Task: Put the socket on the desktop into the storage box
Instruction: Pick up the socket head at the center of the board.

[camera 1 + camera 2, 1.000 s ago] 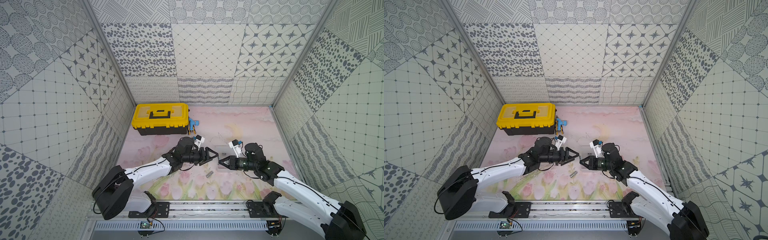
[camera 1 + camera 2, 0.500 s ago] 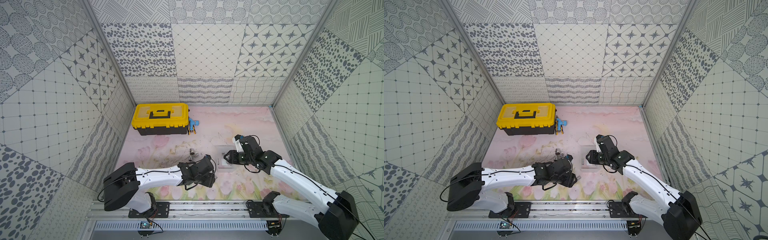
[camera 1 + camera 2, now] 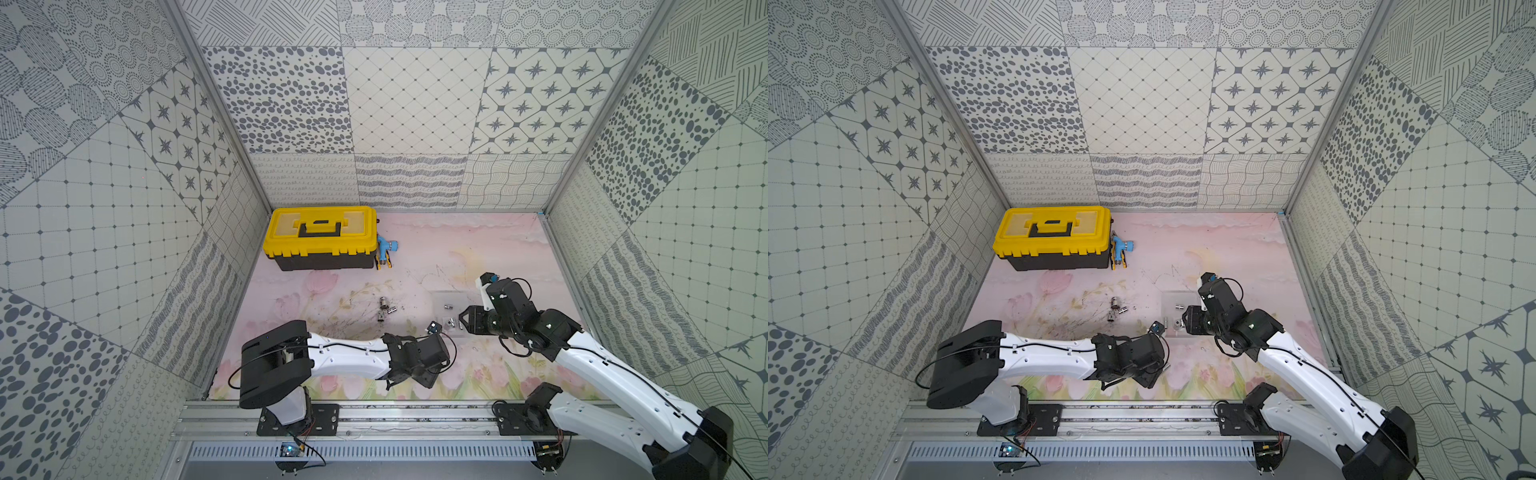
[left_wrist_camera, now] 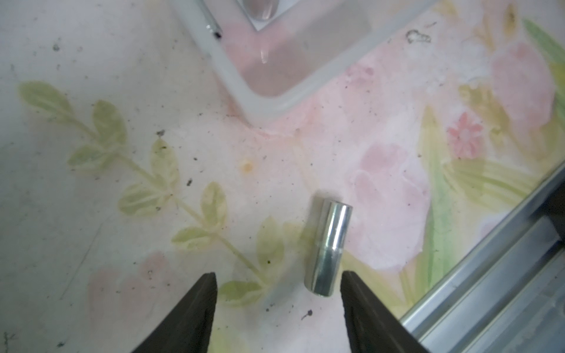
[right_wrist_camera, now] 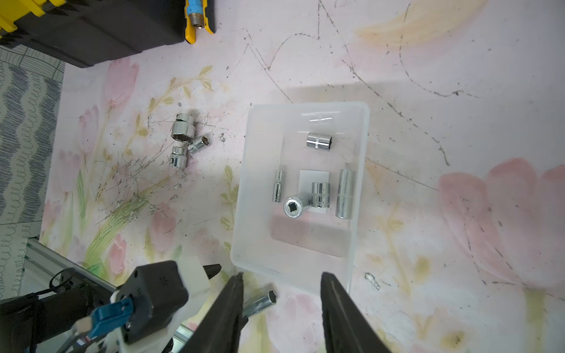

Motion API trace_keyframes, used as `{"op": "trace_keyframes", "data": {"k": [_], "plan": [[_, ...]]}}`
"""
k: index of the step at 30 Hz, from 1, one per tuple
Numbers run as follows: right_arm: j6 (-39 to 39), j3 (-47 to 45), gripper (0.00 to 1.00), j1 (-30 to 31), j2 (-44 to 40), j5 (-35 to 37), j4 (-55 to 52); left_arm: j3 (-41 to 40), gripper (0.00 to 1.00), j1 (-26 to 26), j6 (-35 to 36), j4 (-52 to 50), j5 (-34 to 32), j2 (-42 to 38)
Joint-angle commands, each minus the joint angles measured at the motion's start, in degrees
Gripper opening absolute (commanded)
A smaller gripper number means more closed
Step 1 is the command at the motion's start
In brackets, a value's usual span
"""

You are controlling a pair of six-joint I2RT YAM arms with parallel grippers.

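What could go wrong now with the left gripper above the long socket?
The socket lies off-centre, close to one finger of the open left gripper; closing may knock it and roll it toward the metal rail. The right gripper hangs close to the left arm, over the storage box edge, so they might collide or shove the box.

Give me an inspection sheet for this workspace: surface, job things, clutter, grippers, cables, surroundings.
Surface: floral mat, scuffed with dark marks.
Job's things: box holds five sockets; three sockets clustered on the mat; one long socket lying apart.
Clutter: yellow toolbox, blue fitting beside it.
Grippers: left gripper open around the long socket's end; right gripper open, empty, above the box's edge.
Cables: black cables run along both arms.
Surroundings: patterned walls; metal rail in front.
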Motion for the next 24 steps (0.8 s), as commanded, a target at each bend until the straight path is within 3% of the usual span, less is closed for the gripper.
{"op": "trace_keyframes", "data": {"k": [1, 7, 12, 15, 19, 24], "plan": [[0.1, -0.4, 0.42, 0.0, -0.7, 1.7, -0.8, 2.4, 0.69, -2.2, 6.6, 1.5, -0.3, 3.1], [0.5, -0.4, 0.35, 0.0, -1.9, 2.1, -1.4, 12.1, 0.58, -5.4, 8.6, -6.4, -2.6, 12.3], [0.6, 0.0, 0.29, -0.2, -3.7, 2.3, -2.3, 18.0, 0.32, -5.9, 7.4, -14.0, -2.6, 19.1], [0.5, 0.4, 0.27, -0.6, -4.8, 2.7, -3.2, 18.1, 0.23, -6.1, 7.2, -15.5, -1.8, 19.8], [0.5, 0.6, 0.24, -0.7, -5.3, 2.4, -3.3, 18.9, 0.04, -6.0, 6.6, -17.0, -2.3, 20.5], [0.6, 0.6, 0.23, -0.7, -5.8, 2.6, -3.3, 18.5, 0.0, -6.0, 5.9, -17.8, -2.8, 19.5]]}}
